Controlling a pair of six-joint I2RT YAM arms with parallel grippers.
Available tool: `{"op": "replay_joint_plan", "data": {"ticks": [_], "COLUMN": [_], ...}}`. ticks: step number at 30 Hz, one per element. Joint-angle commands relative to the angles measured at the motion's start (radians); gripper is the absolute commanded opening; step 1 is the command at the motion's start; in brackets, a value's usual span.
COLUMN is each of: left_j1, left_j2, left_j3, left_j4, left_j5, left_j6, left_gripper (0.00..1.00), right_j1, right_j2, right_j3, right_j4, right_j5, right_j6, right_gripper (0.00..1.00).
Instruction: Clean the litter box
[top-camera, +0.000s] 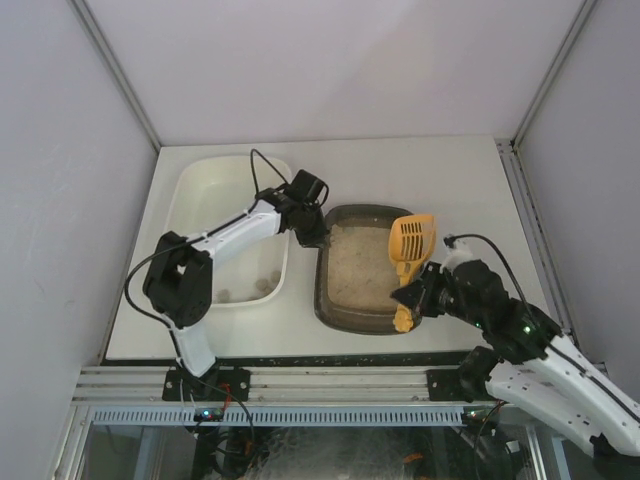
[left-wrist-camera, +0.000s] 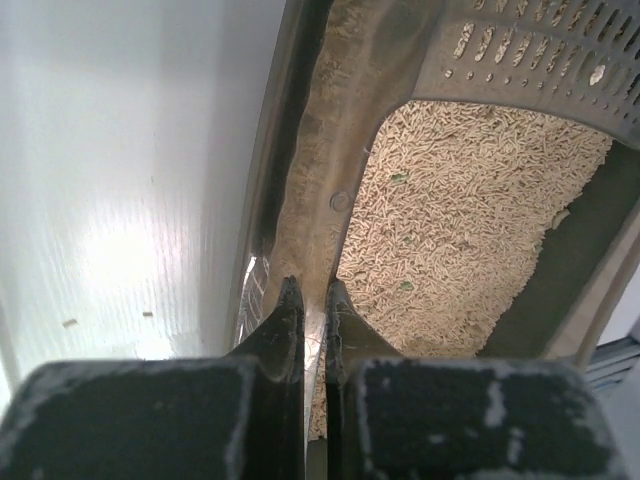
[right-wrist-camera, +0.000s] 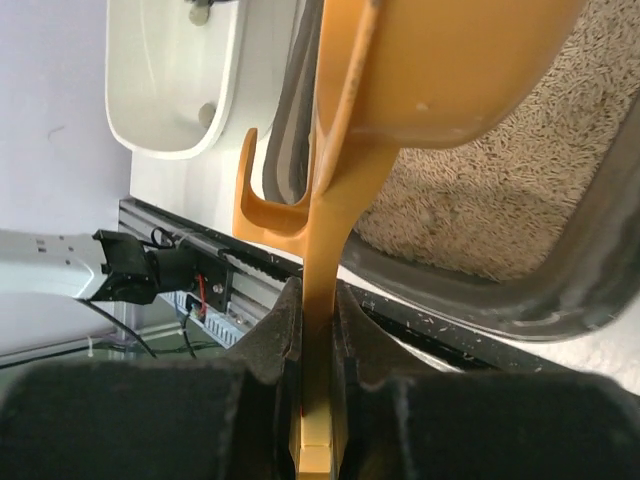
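On the surface (top-camera: 450, 190) | litter box (top-camera: 345, 322) is lying beside the white tub (top-camera: 215, 200) | left tool (left-wrist-camera: 312, 292) is pinching its rim | right tool (right-wrist-camera: 318, 300) is pinching the yellow scoop (top-camera: 412, 238) handle | risk: scoop possibly twisting in that thin grip, spilling litter (left-wrist-camera: 470, 220) overboard.

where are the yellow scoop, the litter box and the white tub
yellow scoop (top-camera: 412, 238): top external view, on its slotted head
litter box (top-camera: 352, 322): top external view, on its near rim
white tub (top-camera: 215, 205): top external view, on its bare floor
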Motion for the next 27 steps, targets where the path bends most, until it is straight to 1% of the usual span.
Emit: {"op": "replay_joint_plan", "data": {"ticks": [1,4,7,10,14,17,21,23,24,25,27], "left_j1": [-0.018,-0.033,-0.043,-0.045,-0.064,-0.078,-0.073,-0.052,-0.037,-0.013,0.046], "left_j2": [-0.084,-0.116,-0.128,-0.123,-0.125,-0.14,-0.167,-0.182,-0.184,-0.186,-0.193], "left_j3": [-0.105,-0.16,-0.188,-0.213,-0.248,-0.251,-0.211,-0.179,-0.15,-0.118,-0.048], "left_j4": [0.102,0.122,0.143,0.141,0.189,0.218,0.208,0.215,0.214,0.21,0.209], "left_j5": [0.066,0.033,0.019,0.015,0.005,-0.006,-0.024,-0.002,0.017,0.043,0.084], "left_j6": [-0.262,-0.326,-0.386,-0.465,-0.538,-0.554,-0.513,-0.464,-0.426,-0.379,-0.264], "left_gripper": [0.0,0.0,0.0,0.0,0.0,0.0,0.01,0.2,0.32,0.4,0.49], "right_j1": [-0.137,-0.195,-0.266,-0.305,-0.365,-0.404,-0.419,-0.413,-0.406,-0.394,-0.357], "right_j2": [0.116,0.205,0.338,0.451,0.569,0.636,0.71,0.734,0.741,0.748,0.758], "right_j3": [0.056,0.102,0.166,0.228,0.306,0.356,0.381,0.382,0.382,0.38,0.371], "right_j4": [0.141,0.127,0.108,0.076,0.023,-0.033,-0.098,-0.13,-0.132,-0.129,-0.106], "right_j5": [-0.315,-0.368,-0.463,-0.506,-0.551,-0.559,-0.598,-0.589,-0.577,-0.568,-0.552], "right_j6": [-0.045,-0.094,-0.141,-0.19,-0.255,-0.296,-0.323,-0.309,-0.297,-0.277,-0.216], "right_gripper": [0.0,0.0,0.0,0.0,0.0,0.0,0.0,0.0,0.0,0.0,0.0]}}
